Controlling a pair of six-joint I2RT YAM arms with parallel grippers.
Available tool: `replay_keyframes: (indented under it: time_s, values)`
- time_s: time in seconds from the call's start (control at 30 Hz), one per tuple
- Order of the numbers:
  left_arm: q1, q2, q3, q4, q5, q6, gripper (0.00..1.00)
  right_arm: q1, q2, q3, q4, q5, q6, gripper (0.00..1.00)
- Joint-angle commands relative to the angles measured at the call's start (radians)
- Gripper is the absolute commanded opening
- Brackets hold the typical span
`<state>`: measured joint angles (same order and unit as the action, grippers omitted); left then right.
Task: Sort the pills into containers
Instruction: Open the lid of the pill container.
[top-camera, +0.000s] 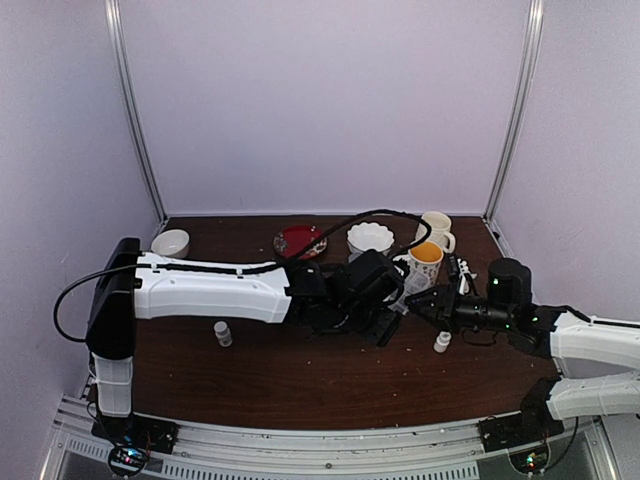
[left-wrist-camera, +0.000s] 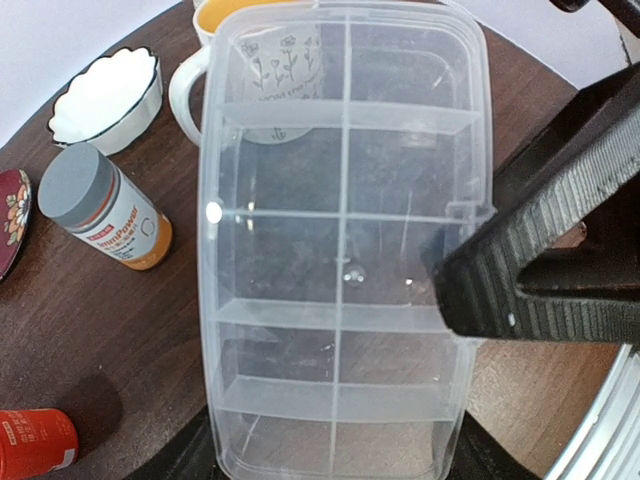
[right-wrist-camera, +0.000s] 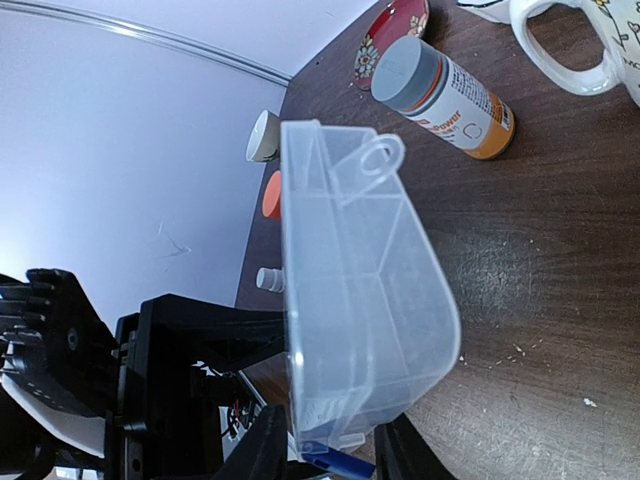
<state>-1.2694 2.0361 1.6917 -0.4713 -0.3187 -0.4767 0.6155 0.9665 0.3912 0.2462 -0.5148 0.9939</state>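
Over table (top-camera: 300, 380), L pincer (top-camera: 388, 318) grips 1 organiser box (left-wrist-camera: 340, 250) w/ 10 compartments (left-wrist-camera: 280, 260), R pincer part open at it.

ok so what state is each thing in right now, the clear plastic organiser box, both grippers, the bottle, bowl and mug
clear plastic rectangular organiser box: held by the left gripper; lid open or shut unclear
left gripper: closed on the box's short end
right gripper: part open at the box's long edge
grey-capped amber bottle: cap on
white scalloped bowl: upright, looks empty
white mug with yellow inside: upright
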Motion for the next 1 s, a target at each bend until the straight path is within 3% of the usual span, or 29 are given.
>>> replay_keyframes:
  time_s: [0.0,0.77,0.97]
  values:
    - [0.001,-0.036,-0.006,0.017,-0.033,0.011,0.63,0.004,-0.015,0.003,0.019,-0.006,-0.003,0.30]
    - [0.002,-0.021,-0.004,0.002,-0.063,0.011,0.63,0.004,-0.014,0.020,-0.025,0.007,-0.023,0.24]
    - [0.001,-0.019,-0.003,-0.004,-0.071,0.010,0.63,0.004,-0.034,0.017,-0.015,0.006,-0.018,0.37]
